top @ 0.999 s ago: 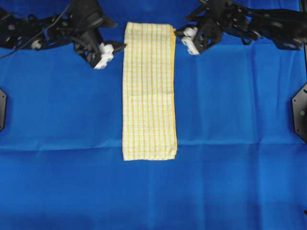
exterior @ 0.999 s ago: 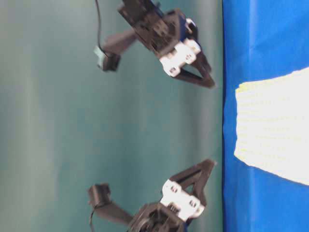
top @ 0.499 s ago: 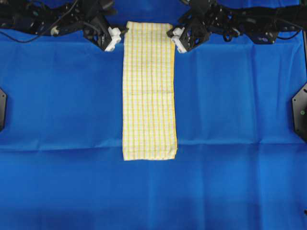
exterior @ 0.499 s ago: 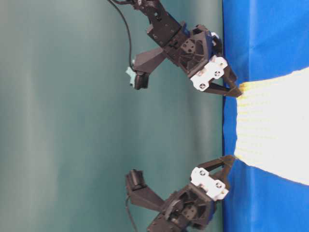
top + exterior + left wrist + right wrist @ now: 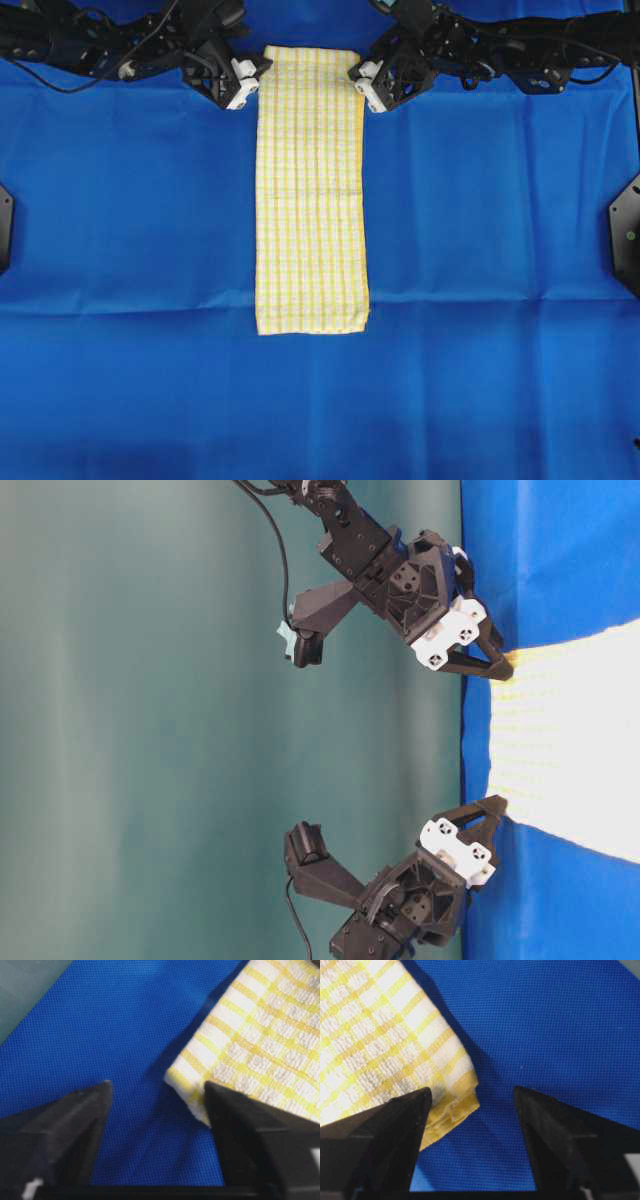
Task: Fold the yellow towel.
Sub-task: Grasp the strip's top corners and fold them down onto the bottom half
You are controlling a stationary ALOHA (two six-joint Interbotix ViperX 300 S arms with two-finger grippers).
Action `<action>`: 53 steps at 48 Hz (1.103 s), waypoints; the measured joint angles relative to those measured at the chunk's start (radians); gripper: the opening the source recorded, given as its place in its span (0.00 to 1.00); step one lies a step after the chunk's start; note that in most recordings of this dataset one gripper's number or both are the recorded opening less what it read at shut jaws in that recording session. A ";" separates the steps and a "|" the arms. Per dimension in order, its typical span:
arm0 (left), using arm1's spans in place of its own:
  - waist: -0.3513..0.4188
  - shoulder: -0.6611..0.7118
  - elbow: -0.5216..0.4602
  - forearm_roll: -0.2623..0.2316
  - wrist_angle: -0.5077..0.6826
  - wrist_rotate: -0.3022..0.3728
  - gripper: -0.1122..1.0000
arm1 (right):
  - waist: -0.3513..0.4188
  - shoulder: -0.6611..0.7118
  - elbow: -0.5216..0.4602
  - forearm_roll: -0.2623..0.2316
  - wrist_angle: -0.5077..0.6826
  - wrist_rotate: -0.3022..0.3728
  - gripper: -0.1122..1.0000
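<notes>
The view lies on its side: the blue cloth (image 5: pixel 560 560) on the counter fills the right strip, a grey-green wall (image 5: pixel 130 720) the rest. The towel (image 5: pixel 570 750) runs off the right edge. One claw (image 5: pixel 502 669) at the top meets the towel's upper corner, its jaws apart. The other claw (image 5: pixel 495 810), at the bottom, meets the lower corner, jaws also apart.

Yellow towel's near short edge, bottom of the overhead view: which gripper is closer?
Neither: left gripper and right gripper flank the yellow towel's opposite end, one per corner.
</notes>
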 measured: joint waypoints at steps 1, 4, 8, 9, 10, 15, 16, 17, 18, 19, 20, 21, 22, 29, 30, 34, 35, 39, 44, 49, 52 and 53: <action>0.000 0.002 -0.002 0.000 -0.002 0.000 0.51 | 0.000 0.002 0.000 0.000 -0.002 0.000 0.64; -0.002 0.012 -0.005 0.000 -0.003 0.000 0.36 | -0.002 0.006 -0.002 0.000 -0.008 0.000 0.53; -0.005 0.025 -0.012 0.002 -0.015 0.000 0.20 | -0.002 0.014 -0.003 0.000 -0.015 0.002 0.33; -0.006 0.029 -0.014 0.002 -0.020 0.000 0.16 | 0.000 0.015 -0.003 0.000 -0.018 0.002 0.29; -0.006 0.032 -0.015 0.002 -0.023 0.002 0.13 | 0.002 0.015 -0.003 -0.002 -0.020 -0.002 0.26; -0.008 0.041 -0.025 0.002 -0.035 0.002 0.12 | 0.009 0.015 -0.005 0.000 -0.031 -0.005 0.18; -0.008 0.041 -0.025 0.002 -0.035 0.002 0.12 | 0.009 0.015 -0.005 0.000 -0.032 -0.005 0.18; -0.006 0.041 -0.026 0.002 -0.037 0.002 0.12 | 0.011 0.015 -0.003 0.000 -0.034 -0.005 0.17; -0.008 0.041 -0.026 0.002 -0.037 0.002 0.12 | 0.011 0.015 -0.003 0.000 -0.035 -0.005 0.17; -0.008 0.041 -0.026 0.002 -0.035 0.002 0.12 | 0.011 0.015 -0.005 -0.002 -0.035 -0.005 0.17; -0.008 0.041 -0.028 0.002 -0.037 0.002 0.12 | 0.011 0.015 -0.003 0.000 -0.037 -0.005 0.17; -0.008 0.041 -0.028 0.002 -0.037 0.003 0.12 | 0.011 0.015 -0.003 0.000 -0.037 -0.005 0.17; -0.008 0.041 -0.029 0.002 -0.037 0.003 0.12 | 0.011 0.015 -0.005 0.000 -0.038 -0.005 0.17; -0.008 0.041 -0.026 0.002 -0.037 0.003 0.12 | 0.011 0.015 -0.003 0.000 -0.038 -0.009 0.17; -0.008 0.041 -0.026 0.002 -0.037 0.003 0.12 | 0.011 0.017 -0.003 -0.002 -0.038 -0.009 0.17; -0.008 0.035 -0.021 0.002 -0.035 0.002 0.12 | 0.011 0.015 -0.003 0.000 -0.038 -0.012 0.17; -0.008 0.031 -0.018 0.002 -0.035 0.003 0.12 | 0.011 0.014 -0.005 0.000 -0.037 -0.012 0.17; -0.008 0.011 -0.012 0.002 -0.034 0.003 0.12 | 0.011 0.005 -0.003 -0.002 -0.035 -0.014 0.17; -0.008 -0.025 -0.006 0.002 -0.031 0.003 0.12 | 0.015 -0.023 -0.003 -0.006 -0.034 -0.015 0.17; -0.008 -0.049 -0.003 0.002 -0.029 0.003 0.12 | 0.015 -0.046 -0.002 -0.011 -0.031 -0.015 0.17; -0.009 -0.055 -0.002 0.002 -0.028 0.003 0.12 | 0.014 -0.052 0.000 -0.011 -0.029 -0.015 0.17; -0.009 -0.057 -0.002 0.000 -0.028 0.003 0.12 | 0.014 -0.052 0.002 -0.011 -0.028 -0.015 0.17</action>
